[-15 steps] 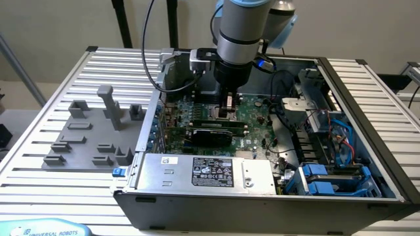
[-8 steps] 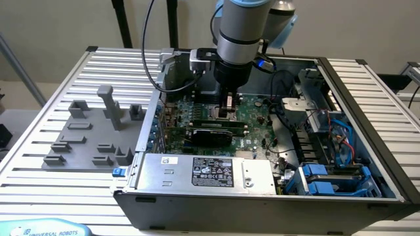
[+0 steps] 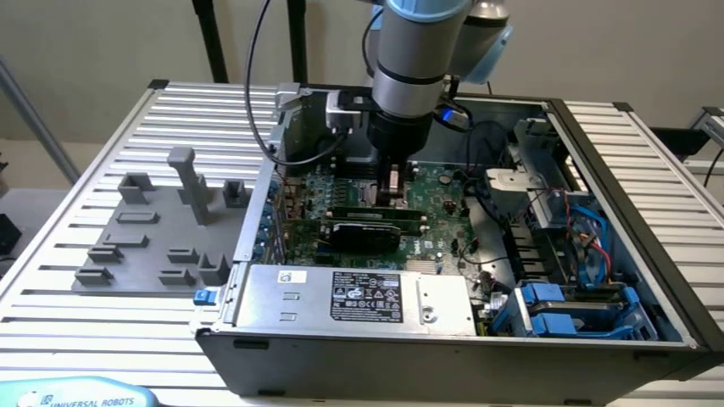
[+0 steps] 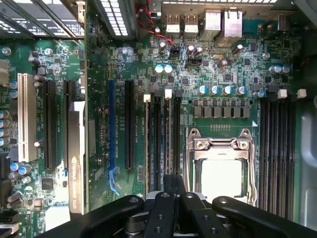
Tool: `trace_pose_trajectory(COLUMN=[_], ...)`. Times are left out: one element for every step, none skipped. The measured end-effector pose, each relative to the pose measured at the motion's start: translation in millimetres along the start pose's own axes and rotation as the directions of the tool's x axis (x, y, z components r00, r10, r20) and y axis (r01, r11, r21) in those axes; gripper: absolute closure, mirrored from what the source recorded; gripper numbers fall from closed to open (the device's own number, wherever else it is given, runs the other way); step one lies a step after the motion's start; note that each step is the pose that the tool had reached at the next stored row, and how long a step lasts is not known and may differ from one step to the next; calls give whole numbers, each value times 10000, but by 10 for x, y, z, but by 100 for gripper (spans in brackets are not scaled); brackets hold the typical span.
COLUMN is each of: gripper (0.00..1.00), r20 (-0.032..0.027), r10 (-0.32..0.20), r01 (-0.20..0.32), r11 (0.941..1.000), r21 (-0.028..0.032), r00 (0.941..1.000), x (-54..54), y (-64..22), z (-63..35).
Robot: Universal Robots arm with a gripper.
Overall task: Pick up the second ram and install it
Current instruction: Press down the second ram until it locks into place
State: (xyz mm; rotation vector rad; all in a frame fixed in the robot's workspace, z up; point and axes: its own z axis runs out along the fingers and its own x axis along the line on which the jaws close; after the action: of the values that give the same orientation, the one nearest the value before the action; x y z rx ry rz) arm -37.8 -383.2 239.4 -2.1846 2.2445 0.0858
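Jaws (image 4: 171, 198) closed, fingers pressed together directly over the memory slots (image 4: 161, 144) beside the CPU socket (image 4: 221, 163); whether anything thin sits between them cannot be told. In the exterior view, jaws (image 3: 392, 197) lowered inside the open computer case (image 3: 453, 335), down at the motherboard (image 3: 436, 191), just behind the graphics card (image 3: 364, 231). Second ram (image 4: 147, 144) seen in the wrist view as a thin stick standing on edge in an inner slot of that bank, white latch at its end, just beside the jaws' line. Whether fully seated cannot be told. Second bank of slots (image 4: 277, 144) on the far side of the CPU socket. Grey fixture plate (image 3: 158, 229) with upright blocks lying on the bench (image 3: 68, 254) at the exterior view's left, beside the case. Power supply (image 3: 356, 297) along the case's near edge; blue drive bays (image 3: 560, 309) at its near corner on the exterior view's right.
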Motion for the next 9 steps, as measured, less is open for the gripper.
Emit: trace_pose_trajectory(gripper=[89, 89, 89, 89, 89, 89, 89, 89, 89], r20=[0, 1, 0, 1, -3, -14, -17, -16, -10], r10=[-1, -1, -1, -1, -2, -2, -1, 0, -1], r01=[1, 1, 1, 1, 2, 2, 1, 0, 1], r11=[10000, 10000, 10000, 10000, 10000, 10000, 10000, 10000, 10000], r21=[11, 20, 24, 27, 28, 25, 25, 25, 27], r00=[10000, 10000, 10000, 10000, 10000, 10000, 10000, 10000, 10000], x=[1, 2, 3, 3, 5, 7, 8, 9, 8], y=[-1, -1, -1, -2, -2, -2, -2, -2, -2], z=[18, 37, 55, 73, 90, 104, 121, 137, 149])
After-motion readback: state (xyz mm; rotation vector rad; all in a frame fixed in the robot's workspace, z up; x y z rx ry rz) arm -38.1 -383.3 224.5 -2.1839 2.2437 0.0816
